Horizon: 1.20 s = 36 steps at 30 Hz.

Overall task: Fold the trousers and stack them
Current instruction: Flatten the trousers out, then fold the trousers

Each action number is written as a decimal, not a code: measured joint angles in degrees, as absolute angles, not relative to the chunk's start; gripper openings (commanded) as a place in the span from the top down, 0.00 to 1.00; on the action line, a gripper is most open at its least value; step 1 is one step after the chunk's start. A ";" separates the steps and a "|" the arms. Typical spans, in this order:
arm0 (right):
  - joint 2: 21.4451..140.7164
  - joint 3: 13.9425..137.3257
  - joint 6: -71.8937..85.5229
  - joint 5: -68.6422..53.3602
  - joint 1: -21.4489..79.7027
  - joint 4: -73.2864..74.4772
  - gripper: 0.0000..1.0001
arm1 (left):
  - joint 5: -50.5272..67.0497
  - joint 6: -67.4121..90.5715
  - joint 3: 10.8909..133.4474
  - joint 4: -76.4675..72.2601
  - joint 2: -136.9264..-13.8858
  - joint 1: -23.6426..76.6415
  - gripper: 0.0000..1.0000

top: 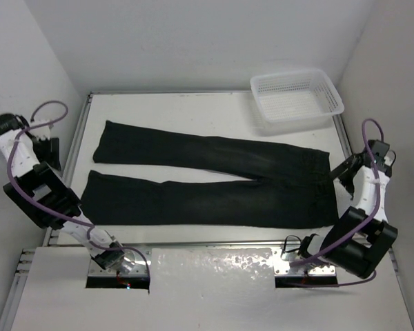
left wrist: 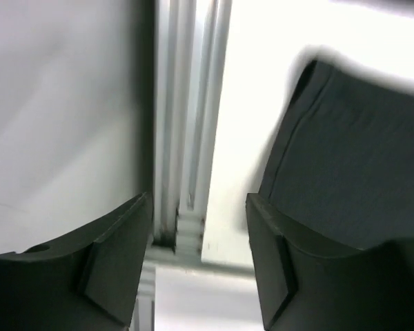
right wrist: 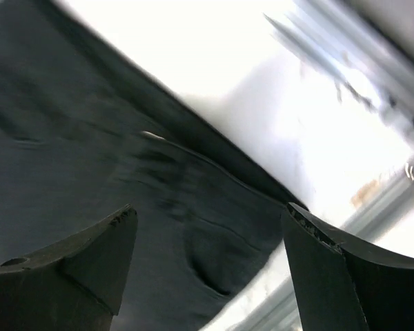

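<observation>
The black trousers (top: 214, 183) lie flat on the white table (top: 179, 110), waist at the right, two legs stretching left. My left gripper (top: 54, 153) is open and empty, hovering over the table's left rail just left of the leg hems; the left wrist view shows its jaws (left wrist: 200, 227) apart, with a trouser leg end (left wrist: 359, 152) to the right. My right gripper (top: 343, 172) is open and empty at the right end of the waist; in the right wrist view its jaws (right wrist: 210, 221) are spread above the waist fabric (right wrist: 124, 158), not touching it.
A white plastic mesh basket (top: 298, 101) stands at the back right corner. An aluminium rail (left wrist: 186, 138) runs along the table's left edge, and another (top: 345, 138) along the right. White walls close in on three sides.
</observation>
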<state>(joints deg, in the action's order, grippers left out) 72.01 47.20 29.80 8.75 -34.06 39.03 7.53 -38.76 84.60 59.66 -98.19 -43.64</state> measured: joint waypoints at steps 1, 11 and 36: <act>71.99 49.08 29.45 8.56 -33.19 38.68 0.20 | 8.29 -37.60 87.88 59.70 -98.59 -42.52 0.43; 97.45 76.34 28.51 5.78 -26.09 36.25 0.19 | 14.92 -19.40 114.80 50.19 -120.03 -25.02 0.34; 121.47 85.60 29.21 5.96 -24.10 36.18 0.25 | 15.94 -6.22 124.77 35.70 -143.68 -18.06 0.32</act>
